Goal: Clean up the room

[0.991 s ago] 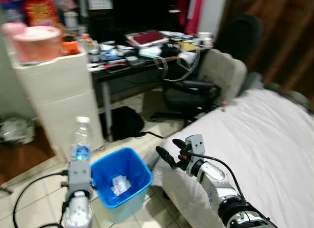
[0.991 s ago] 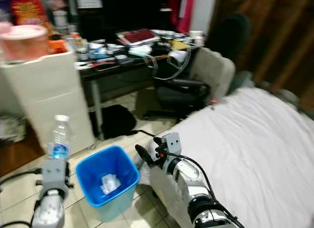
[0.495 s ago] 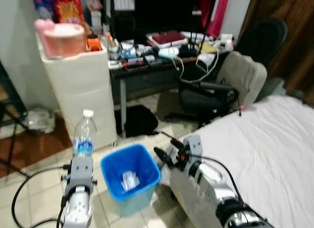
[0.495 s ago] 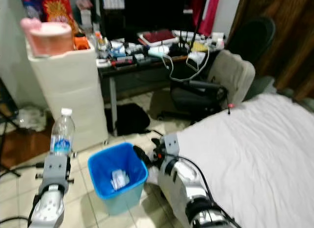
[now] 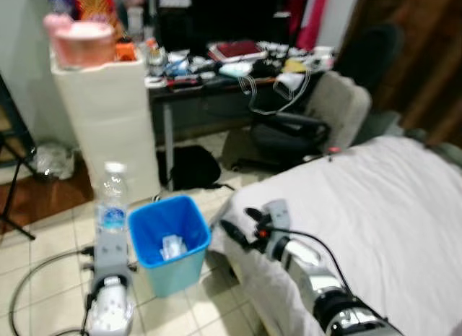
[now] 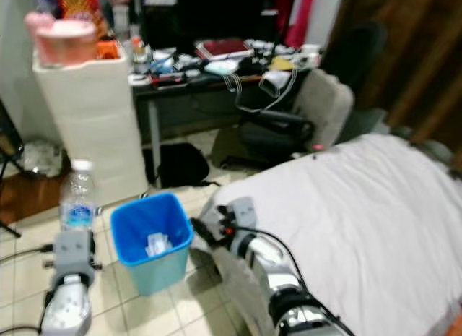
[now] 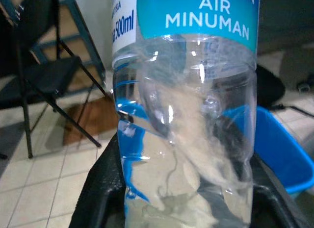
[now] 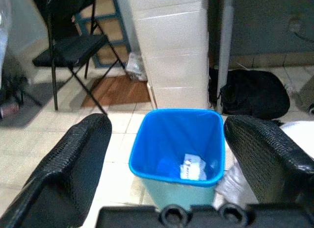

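A clear plastic water bottle with a blue label stands upright in my left gripper, which is shut on its lower part. In the left wrist view the bottle sits between the black fingers. A blue waste bin stands on the tiled floor just right of the bottle, with crumpled white paper inside. My right gripper is open over the bed's corner, to the right of the bin. In the right wrist view the bin lies ahead between the spread fingers.
A white cabinet with a pink container on top stands behind the bin. Beyond it are a cluttered desk, an office chair and a black bag. The white bed is at right. A folding chair stands at left.
The whole picture has shifted, so the camera moved. The bottle stays upright in my left gripper beside the bin, and my right gripper stays open by the bed corner.
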{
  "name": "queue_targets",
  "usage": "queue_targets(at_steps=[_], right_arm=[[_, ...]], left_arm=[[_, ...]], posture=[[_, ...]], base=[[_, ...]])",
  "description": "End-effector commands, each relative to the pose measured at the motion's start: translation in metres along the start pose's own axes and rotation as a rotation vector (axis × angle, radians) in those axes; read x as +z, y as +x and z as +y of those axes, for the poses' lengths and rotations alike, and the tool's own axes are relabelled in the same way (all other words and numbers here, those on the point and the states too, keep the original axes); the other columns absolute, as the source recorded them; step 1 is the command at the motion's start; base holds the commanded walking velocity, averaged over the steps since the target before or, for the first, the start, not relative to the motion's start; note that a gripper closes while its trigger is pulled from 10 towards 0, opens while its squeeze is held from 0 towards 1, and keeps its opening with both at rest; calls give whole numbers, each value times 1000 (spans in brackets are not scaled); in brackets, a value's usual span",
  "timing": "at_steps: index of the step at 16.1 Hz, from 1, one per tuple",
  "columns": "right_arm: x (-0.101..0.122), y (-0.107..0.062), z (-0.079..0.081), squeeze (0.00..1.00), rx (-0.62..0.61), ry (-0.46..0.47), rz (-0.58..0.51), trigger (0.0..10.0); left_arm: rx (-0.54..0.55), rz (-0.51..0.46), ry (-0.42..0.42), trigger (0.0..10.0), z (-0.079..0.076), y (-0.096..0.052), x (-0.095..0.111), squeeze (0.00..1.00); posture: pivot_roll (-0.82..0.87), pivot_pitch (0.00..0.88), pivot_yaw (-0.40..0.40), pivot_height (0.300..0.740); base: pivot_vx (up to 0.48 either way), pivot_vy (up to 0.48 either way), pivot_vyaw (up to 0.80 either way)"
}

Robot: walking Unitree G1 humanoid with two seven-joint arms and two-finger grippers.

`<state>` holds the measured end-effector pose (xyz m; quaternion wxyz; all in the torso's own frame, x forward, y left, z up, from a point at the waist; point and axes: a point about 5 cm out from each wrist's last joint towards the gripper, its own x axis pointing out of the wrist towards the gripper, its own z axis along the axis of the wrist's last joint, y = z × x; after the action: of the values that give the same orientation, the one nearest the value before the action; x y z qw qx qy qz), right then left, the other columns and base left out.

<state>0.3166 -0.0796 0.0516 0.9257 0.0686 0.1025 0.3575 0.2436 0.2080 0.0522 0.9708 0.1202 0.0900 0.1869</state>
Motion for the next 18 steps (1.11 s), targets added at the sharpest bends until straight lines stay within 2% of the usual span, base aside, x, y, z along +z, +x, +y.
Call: queue_targets(at_steps=[1, 3, 4, 5, 8, 11, 14, 16, 18], right_arm=[[-2, -4, -7, 0, -19, -21, 28, 10000], [1, -5, -17, 0, -144, -40, 39, 10000], [11, -10, -31, 0, -264, 26, -56, 10000], [17, -15, -41, 0, -377, 32, -90, 10000], [30, -25, -53, 0, -519, -34, -186, 10000], [20, -25, -51, 0, -529, -29, -148, 10000], [14, -21, -45, 0, -499, -26, -111, 10000], [9, -19, -42, 0, -487, -36, -73, 10000], [9, -20, -43, 0, -488, -73, -65, 10000]], left_arm=[[-16, -21, 1, 10000, -7, 0, 6, 0], [-11, -25, -7, 10000, -5, -3, 5, 0], [-4, -42, -6, 10000, -2, -7, 6, 0], [-2, -87, 4, 10000, 2, -11, 9, 0], [-22, -222, 43, 10000, 7, -21, 25, 0], [-51, -221, 13, 10000, 1, -19, 29, 0], [-59, -230, -6, 10000, -2, -17, 33, 0], [-74, -200, -16, 10000, -4, -14, 29, 0], [-127, -175, -23, 10000, -6, -4, 27, 0]], posture=[[296, 0, -107, 740], [301, 0, -113, 740], [306, 0, -116, 740], [306, 0, -116, 740], [307, 0, -119, 740], [309, 0, -119, 740], [304, 0, -113, 740], [298, 0, -110, 740], [291, 0, -108, 740]], base=[[0, 0, 0], [0, 0, 0], [0, 0, 425], [0, 0, 494], [0, 0, 479], [0, 0, 479], [472, 0, 481], [472, 0, 0], [476, 0, 0]])
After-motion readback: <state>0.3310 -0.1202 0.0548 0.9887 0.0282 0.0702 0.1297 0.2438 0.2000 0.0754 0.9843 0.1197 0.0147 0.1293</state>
